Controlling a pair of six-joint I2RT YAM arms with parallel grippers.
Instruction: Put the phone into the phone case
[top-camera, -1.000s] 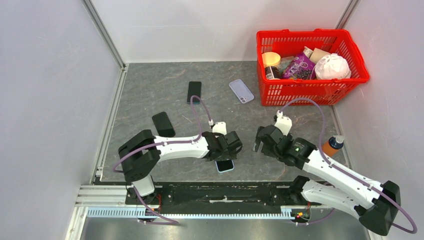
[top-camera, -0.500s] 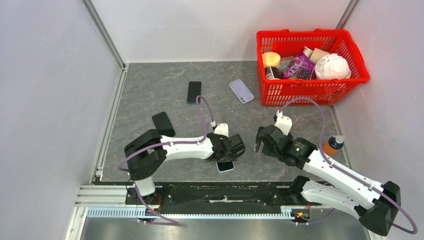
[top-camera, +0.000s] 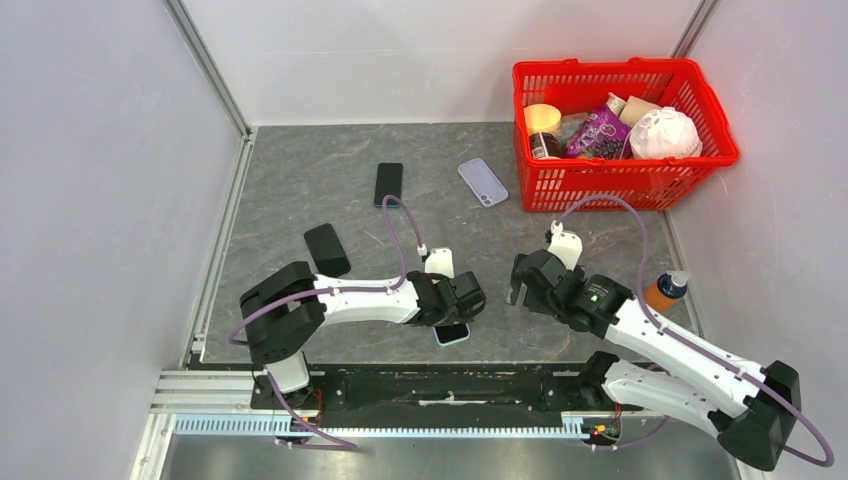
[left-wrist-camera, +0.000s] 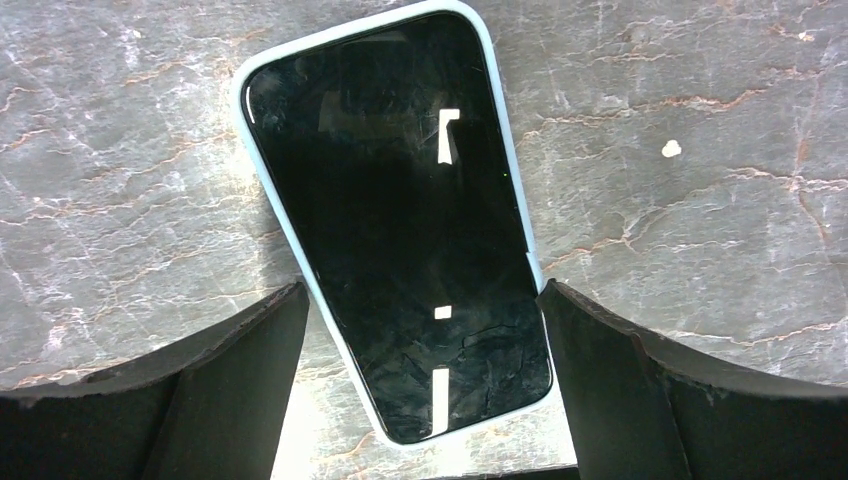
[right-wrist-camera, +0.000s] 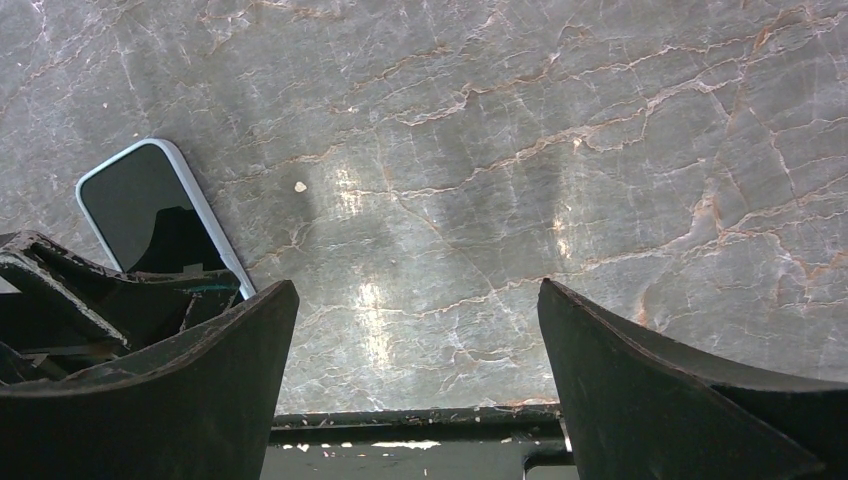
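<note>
A black-screened phone lies face up on the grey mat, with a pale blue case rim all round its edge. My left gripper stands open over its near end. One finger is on each long side, and the right-hand one is at the rim. From above, the phone pokes out under the left gripper. My right gripper is open over bare mat to the right and holds nothing. Its wrist view shows the phone at the left.
A black phone and a lilac phone-shaped thing lie at the back. A black slab lies at the left. A red basket of goods stands back right, and an orange bottle is by the right arm.
My left arm has shifted slightly over the phone, its jaws staying wide. The phone and the right arm have not moved.
</note>
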